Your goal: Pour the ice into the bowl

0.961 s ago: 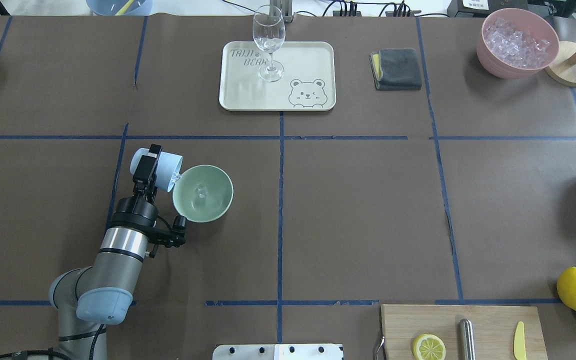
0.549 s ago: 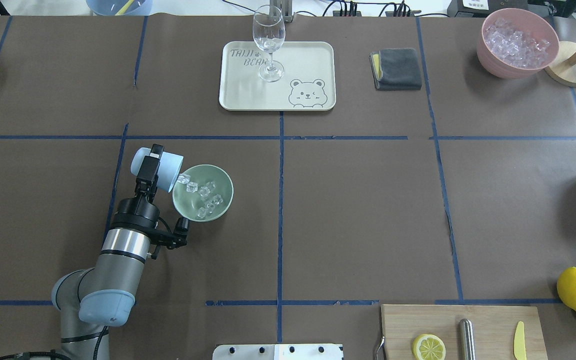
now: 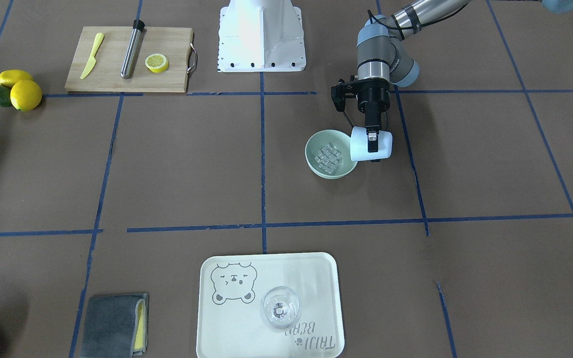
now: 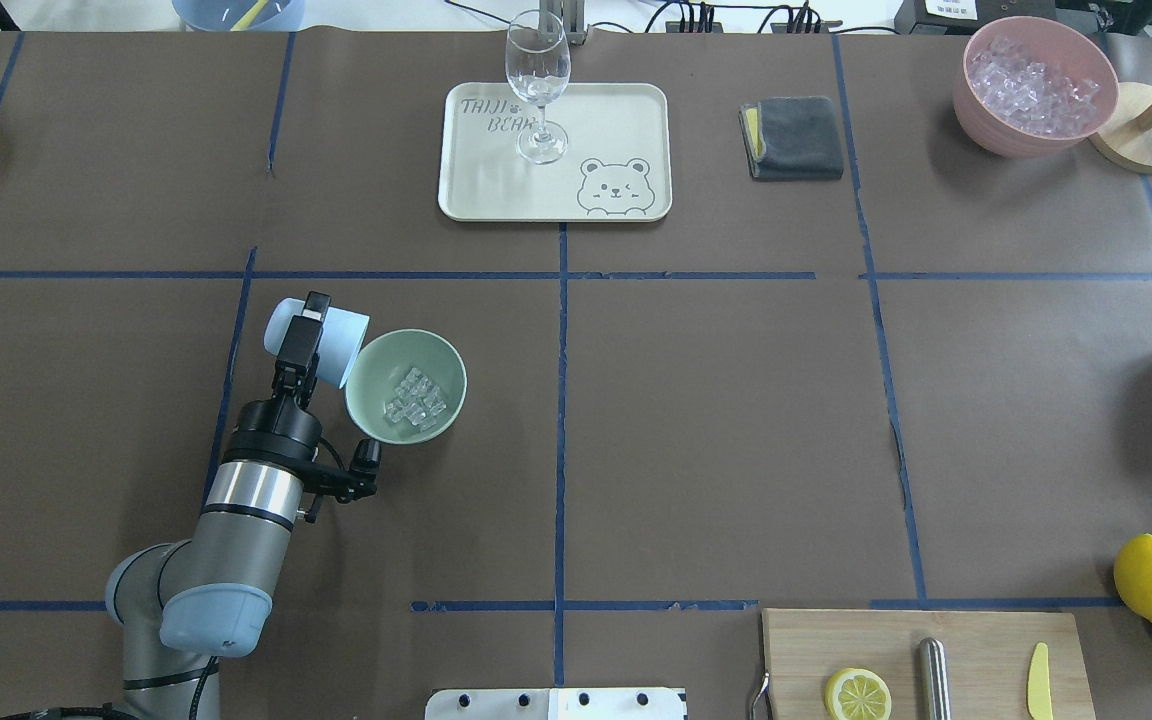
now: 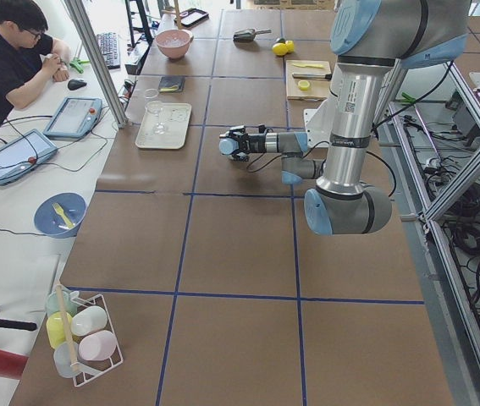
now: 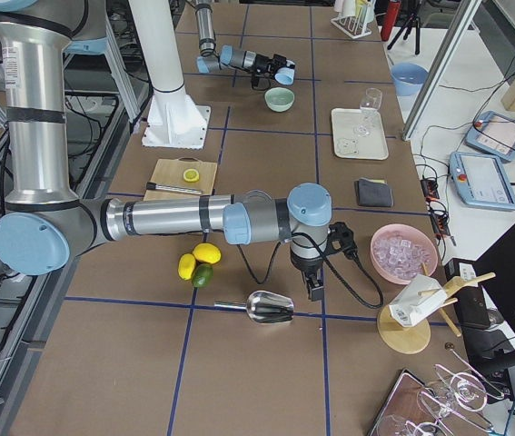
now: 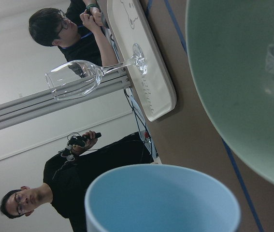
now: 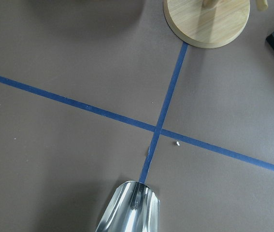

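The left tool (image 4: 306, 325) is clamped on the light blue plastic cup (image 4: 341, 345), which lies tipped on its side with its mouth at the far-left rim of the round, pale mint-green matte bowl (image 4: 441, 360). The bowl stands in the left half of the surface, about midway between the near and far edges, and the heap of small clear ice cubes (image 4: 414, 398) lies in its bottom. The main risk, as I judge it, is the parting: the cup's lip sits so close to the rim that I cannot tell whether they touch, so righting the cup or pulling it back sideways could catch the rim and shove or tip the light bowl, scattering the cubes over the surface. A cube hidden inside the cup could also drop outside the bowl if the cup swings away before it is upright. The right tool (image 6: 314, 289) hangs near the surface's right end just beside a shiny metal scoop (image 6: 271, 307); whether it is wide or narrow I cannot tell. A second ago only a cube or so lay in the bowl; half a second ago cubes were strung from the cup's mouth across it – now they lie gathered and none shows at the lip – while the cup's tilt looks unchanged
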{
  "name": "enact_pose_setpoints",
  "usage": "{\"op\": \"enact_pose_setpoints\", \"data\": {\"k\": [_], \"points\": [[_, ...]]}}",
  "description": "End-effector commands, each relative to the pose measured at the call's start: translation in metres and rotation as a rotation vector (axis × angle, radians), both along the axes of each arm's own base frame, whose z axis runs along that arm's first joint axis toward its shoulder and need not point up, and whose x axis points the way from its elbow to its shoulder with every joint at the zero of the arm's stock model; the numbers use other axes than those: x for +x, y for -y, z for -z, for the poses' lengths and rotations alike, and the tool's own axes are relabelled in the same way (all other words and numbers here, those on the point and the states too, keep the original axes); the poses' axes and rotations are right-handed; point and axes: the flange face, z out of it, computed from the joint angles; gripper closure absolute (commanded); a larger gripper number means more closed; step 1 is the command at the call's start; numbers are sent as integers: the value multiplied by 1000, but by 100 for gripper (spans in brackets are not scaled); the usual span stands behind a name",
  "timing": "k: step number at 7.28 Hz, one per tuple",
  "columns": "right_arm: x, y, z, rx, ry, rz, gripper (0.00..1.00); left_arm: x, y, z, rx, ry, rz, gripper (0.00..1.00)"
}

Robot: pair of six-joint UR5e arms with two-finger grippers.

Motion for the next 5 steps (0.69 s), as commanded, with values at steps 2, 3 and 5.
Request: {"op": "enact_pose_setpoints", "data": {"k": [2,3,5], "points": [[0,0,0,0,0,0,0,-17,-4,4,23,-107,-6,100],[1,0,0,0,0,-2,0,-30,-6,8,49,-236,-4,100],[1,0,1,0,2,-2,0,-45,-23,13,85,-478,-40,100]]}}
